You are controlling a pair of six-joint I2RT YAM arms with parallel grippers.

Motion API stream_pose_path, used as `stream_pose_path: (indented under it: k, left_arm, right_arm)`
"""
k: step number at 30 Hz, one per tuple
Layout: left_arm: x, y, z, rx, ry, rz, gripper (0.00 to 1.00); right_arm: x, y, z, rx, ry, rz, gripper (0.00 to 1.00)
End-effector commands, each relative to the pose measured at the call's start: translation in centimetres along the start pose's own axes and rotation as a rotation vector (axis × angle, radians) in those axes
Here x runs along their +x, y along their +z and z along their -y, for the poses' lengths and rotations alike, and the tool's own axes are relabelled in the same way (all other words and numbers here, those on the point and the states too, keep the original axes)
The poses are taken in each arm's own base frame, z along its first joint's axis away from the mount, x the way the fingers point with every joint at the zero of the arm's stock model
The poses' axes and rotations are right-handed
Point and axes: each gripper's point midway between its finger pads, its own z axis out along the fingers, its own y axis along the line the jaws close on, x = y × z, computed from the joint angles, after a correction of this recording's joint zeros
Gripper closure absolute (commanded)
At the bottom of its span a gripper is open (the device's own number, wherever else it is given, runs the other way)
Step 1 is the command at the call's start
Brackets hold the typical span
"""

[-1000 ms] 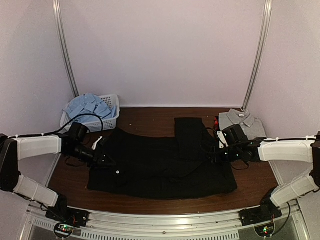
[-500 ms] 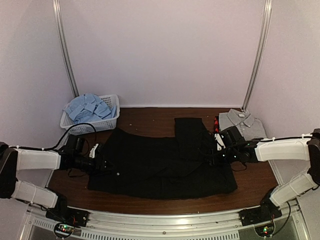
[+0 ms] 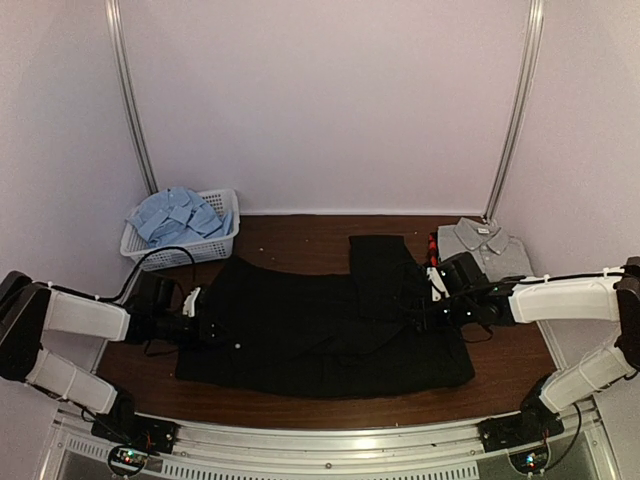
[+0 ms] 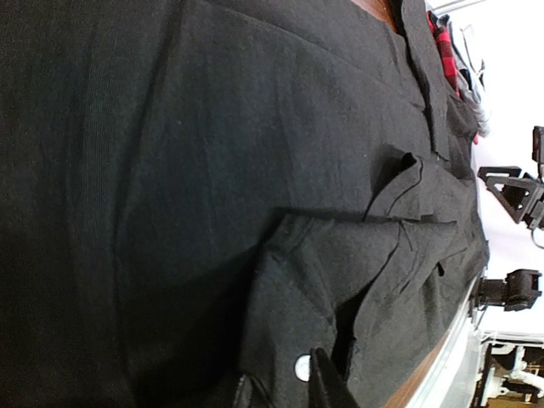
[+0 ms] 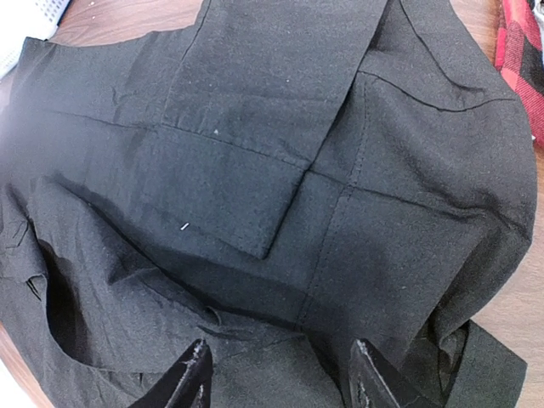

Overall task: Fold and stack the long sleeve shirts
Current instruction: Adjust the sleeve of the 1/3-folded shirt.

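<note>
A plain black shirt [image 3: 320, 325] lies spread across the middle of the table, one sleeve folded over its far right part. My left gripper [image 3: 208, 330] is low at the shirt's left edge. In the left wrist view its fingertips [image 4: 321, 387] stand close together on a raised fold of black cloth [image 4: 340, 280] next to a white button [image 4: 303, 367]. My right gripper [image 3: 425, 318] hovers over the shirt's right part with its jaws wide open and empty [image 5: 280, 378]. A folded grey shirt [image 3: 487, 241] lies at the far right, with red-and-black plaid [image 3: 432, 246] beside it. The light blue shirt [image 3: 175, 213] fills the basket.
A white mesh basket [image 3: 222, 240] stands at the far left against the wall. The table's brown wood [image 3: 300, 235] shows behind the black shirt. A metal rail [image 3: 330, 440] runs along the near edge between the arm bases.
My left arm has dropped lower and drawn a little left and nearer at the shirt's left edge. My right gripper has shifted slightly left over the shirt.
</note>
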Motion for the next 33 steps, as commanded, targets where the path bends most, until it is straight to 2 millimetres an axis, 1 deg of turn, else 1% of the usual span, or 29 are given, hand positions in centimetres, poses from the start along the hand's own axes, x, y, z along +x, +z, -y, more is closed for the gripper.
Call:
stream_pose_path:
  k: [1,5,7,11,14,16,21,25,26,28,31,33]
  left_arm:
    - [-0.7,0.4,-0.3,-0.002,0.042,0.046,0.81]
    - [-0.8,0.5,-0.1,0.016,0.045,0.057,0.92]
    - [-0.9,0.5,0.0,0.017,0.047,0.062,1.0]
    - [-1.8,-0.1,0.5,0.001,0.043,0.07,1.0]
    - [-2.3,-0.6,0.3,-0.076,0.033,0.02,1.0]
    - [-2.3,-0.9,0.3,-0.119,0.029,-0.036,1.0]
    - [-1.0,-1.6,-0.1,-0.192,-0.004,-0.179,1.0]
    - [-0.1,-2.1,-0.2,-0.218,-0.031,-0.235,1.0]
    - [0.2,-2.2,0.0,-0.21,-0.038,-0.249,1.0]
    - [0.6,-2.2,1.3,-0.14,-0.056,-0.267,1.0]
    - [0.8,-2.6,3.2,-0.052,-0.075,-0.273,1.0]
    - [0.8,-3.0,3.9,-0.025,-0.079,-0.273,1.0]
  right_arm:
    - [-1.4,-0.4,-0.8,-0.012,0.006,0.029,0.44]
    - [-1.3,-0.5,-0.8,-0.009,0.006,0.03,0.44]
    - [-1.1,-0.4,-0.8,-0.008,0.006,0.027,0.44]
    - [-0.9,-0.4,-0.6,-0.005,0.008,0.025,0.44]
    - [-1.0,-0.6,-0.6,-0.001,0.005,0.031,0.44]
    - [-1.2,-0.8,-0.5,0.006,-0.002,0.035,0.44]
    - [-1.7,-1.3,-0.4,0.021,-0.032,0.056,0.44]
    - [-2.2,-2.1,-0.5,0.013,-0.056,0.093,0.44]
    - [-2.3,-2.3,-0.6,0.011,-0.063,0.1,0.44]
    - [-2.4,-2.5,-0.7,0.007,-0.075,0.109,0.44]
    - [-2.3,-2.5,-0.8,0.005,-0.088,0.113,0.44]
    - [-2.2,-2.5,-0.9,0.005,-0.091,0.112,0.44]
